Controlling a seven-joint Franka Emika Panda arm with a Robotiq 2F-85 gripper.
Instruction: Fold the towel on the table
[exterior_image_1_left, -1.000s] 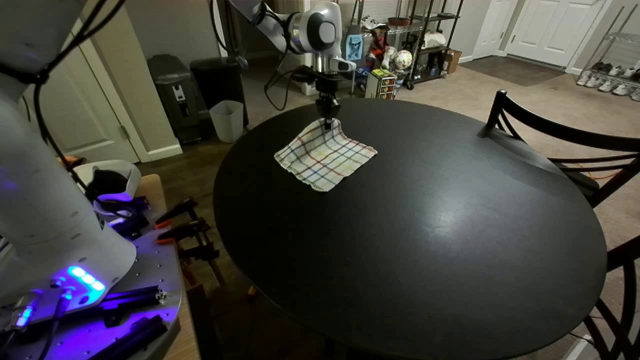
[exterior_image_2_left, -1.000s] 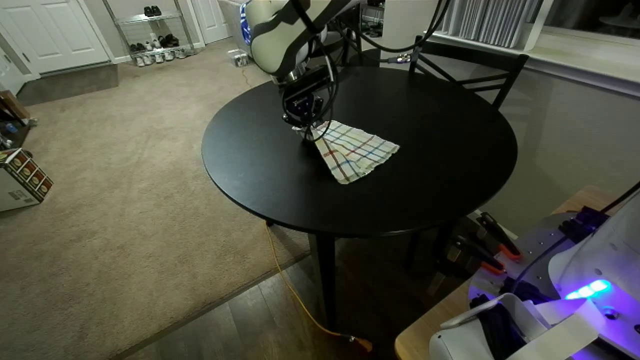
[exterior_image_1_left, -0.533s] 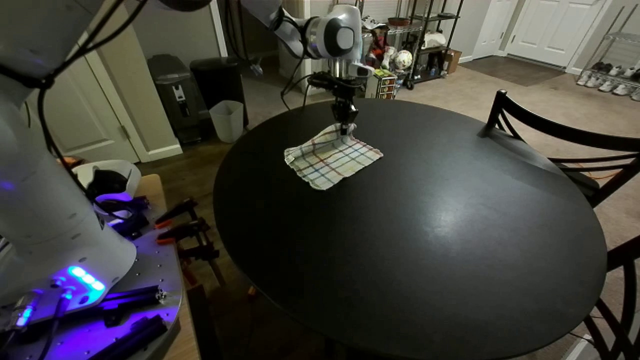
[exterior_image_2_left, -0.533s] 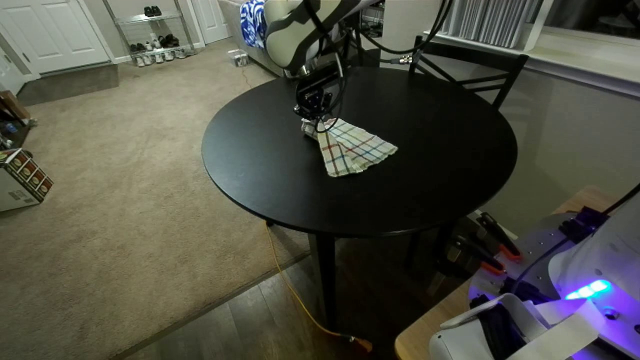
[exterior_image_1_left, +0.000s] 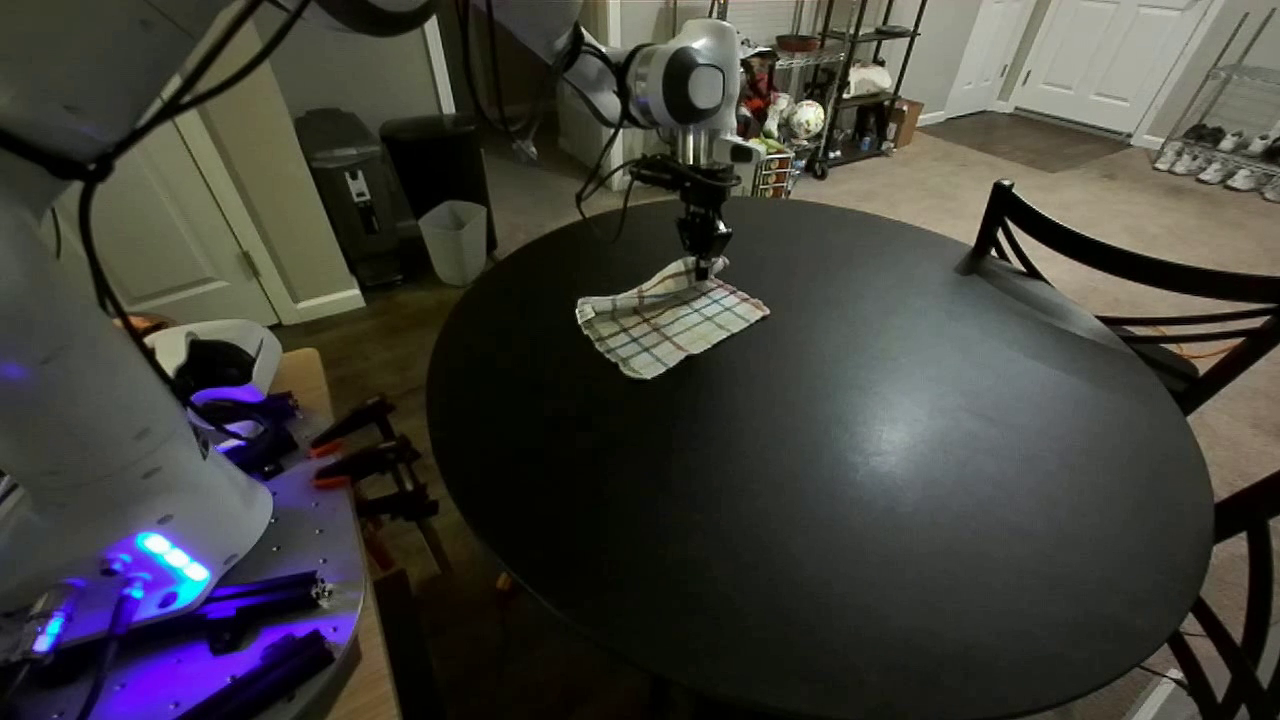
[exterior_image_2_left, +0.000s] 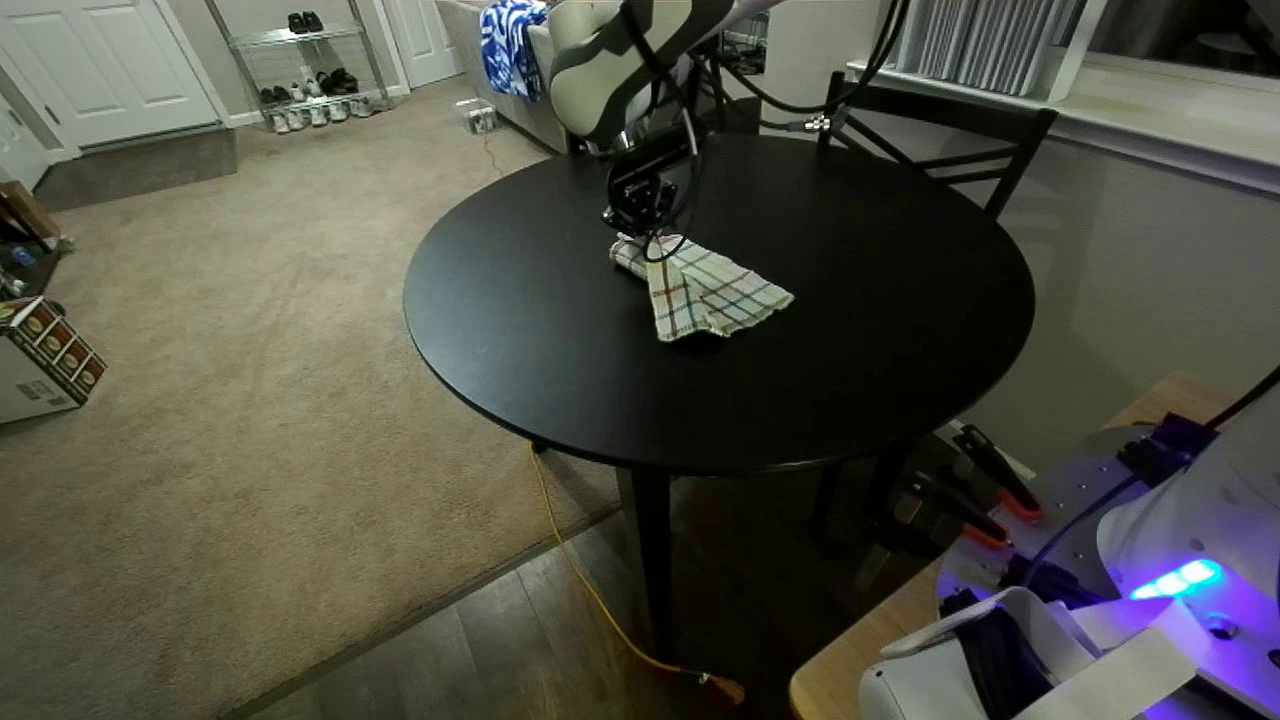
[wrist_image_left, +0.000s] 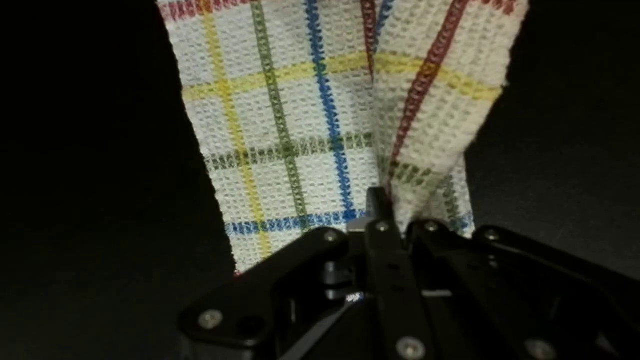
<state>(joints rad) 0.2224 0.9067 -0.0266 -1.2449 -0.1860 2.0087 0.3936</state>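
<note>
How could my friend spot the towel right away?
Find the big round black table, then the black robot fingers over it. The towel is the whitish cloth they pinch; its criss-cross red, blue, green and yellow lines stand out against the plain black around it.

Round, black and faintly glossy, the worktop (exterior_image_1_left: 850, 480) gleams pale on one stretch in an exterior view. And there on it, well inside the edge, lies the towel (exterior_image_1_left: 668, 328), whitish with a plaid of red, blue, green and yellow, one side raised and lapping over the rest!
</note>
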